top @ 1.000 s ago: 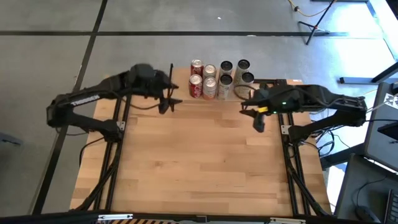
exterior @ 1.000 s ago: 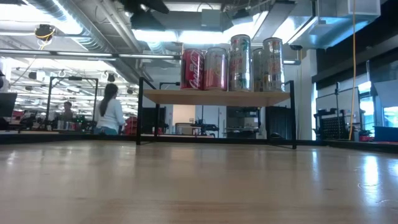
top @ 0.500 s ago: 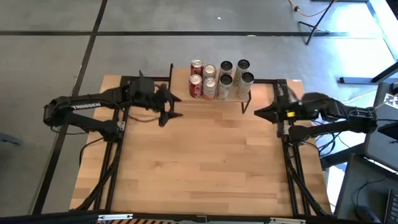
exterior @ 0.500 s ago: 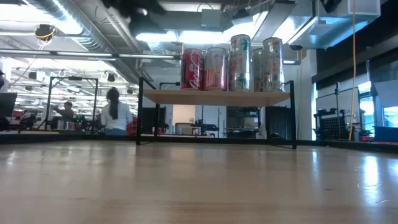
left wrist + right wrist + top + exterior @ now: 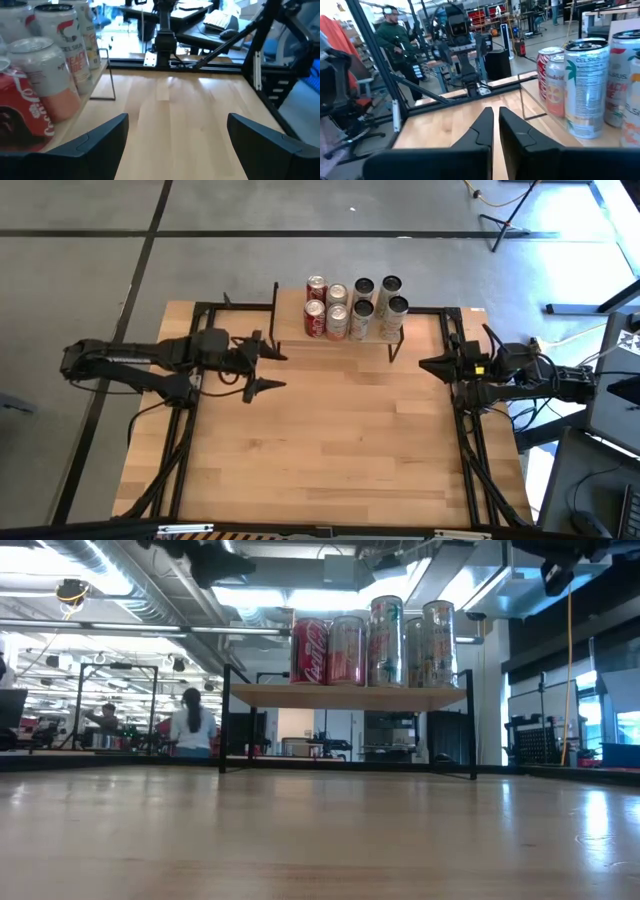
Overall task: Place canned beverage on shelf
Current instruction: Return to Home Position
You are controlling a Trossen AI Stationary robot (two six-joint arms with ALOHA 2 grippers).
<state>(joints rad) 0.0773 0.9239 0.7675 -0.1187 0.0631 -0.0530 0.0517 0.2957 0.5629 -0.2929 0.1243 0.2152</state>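
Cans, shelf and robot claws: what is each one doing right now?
Red soda cans: upright on the shelf, at its left end.
Other cans: upright on the shelf, beside the red ones.
Shelf: standing, holding eight cans.
Left gripper: open, empty, clear of the shelf.
Right gripper: shut, empty, clear of the shelf.

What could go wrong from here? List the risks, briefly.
1. The open left gripper hangs close to the left legs of the shelf; a wide swing could jolt it.
2. The cans stand packed together on top, so one knock might topple several.
3. The shut right gripper is near the right legs too.
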